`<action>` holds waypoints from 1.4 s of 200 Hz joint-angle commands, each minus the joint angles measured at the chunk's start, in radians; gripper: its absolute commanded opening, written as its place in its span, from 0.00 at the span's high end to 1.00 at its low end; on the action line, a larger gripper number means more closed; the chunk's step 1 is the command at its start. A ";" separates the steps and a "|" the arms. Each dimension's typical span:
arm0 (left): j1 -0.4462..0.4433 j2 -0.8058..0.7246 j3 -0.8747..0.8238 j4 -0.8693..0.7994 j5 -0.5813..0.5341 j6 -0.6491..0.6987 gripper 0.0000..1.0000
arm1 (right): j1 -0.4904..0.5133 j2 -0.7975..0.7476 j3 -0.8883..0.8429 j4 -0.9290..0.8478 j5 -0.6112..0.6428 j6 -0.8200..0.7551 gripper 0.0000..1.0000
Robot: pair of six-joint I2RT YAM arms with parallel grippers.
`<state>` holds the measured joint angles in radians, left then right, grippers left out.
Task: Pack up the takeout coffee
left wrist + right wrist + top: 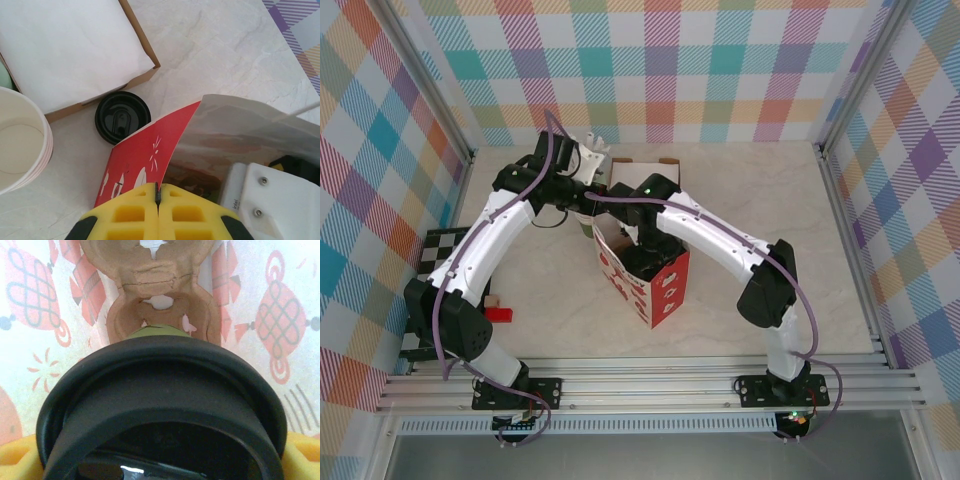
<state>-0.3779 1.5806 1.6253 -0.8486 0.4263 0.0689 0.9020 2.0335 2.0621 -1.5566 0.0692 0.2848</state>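
The takeout coffee point(162, 405) fills the right wrist view: a black round lid with a sliver of green cup point(157, 331) beyond it. It hangs inside the red paper bag point(655, 285), above a brown molded-pulp cup carrier. My right gripper point(162, 462) is shut on it, with a yellow finger point(15, 457) at each side of the lid. In the top view the right gripper point(642, 248) reaches down into the bag's mouth. My left gripper point(158, 192) is shut on the bag's red rim point(150, 155), pinching it between the yellow pads.
A loose black lid point(122, 116) lies on the table beside the bag. A stack of lidless cups point(20, 145) stands to its left. A cardboard box lined with white paper point(75, 50) sits behind. A checkered mat point(430, 260) and a red block point(498, 314) are at the left.
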 commanded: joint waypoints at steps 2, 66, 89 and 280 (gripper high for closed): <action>-0.003 -0.011 -0.004 0.025 0.069 -0.009 1.00 | -0.010 0.036 -0.014 0.000 -0.011 -0.021 0.58; 0.018 -0.005 0.000 0.031 0.066 -0.031 1.00 | -0.010 -0.007 -0.081 0.064 -0.012 -0.047 0.60; 0.020 -0.001 -0.003 0.037 0.063 -0.044 1.00 | -0.011 -0.032 -0.122 0.101 -0.017 -0.045 0.60; 0.020 0.001 -0.048 0.068 0.114 -0.073 1.00 | -0.011 -0.096 -0.293 0.271 0.027 -0.022 0.65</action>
<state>-0.3630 1.5837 1.5974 -0.8066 0.4938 0.0139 0.8963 1.9652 1.7939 -1.3190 0.0849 0.2535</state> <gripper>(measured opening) 0.037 0.809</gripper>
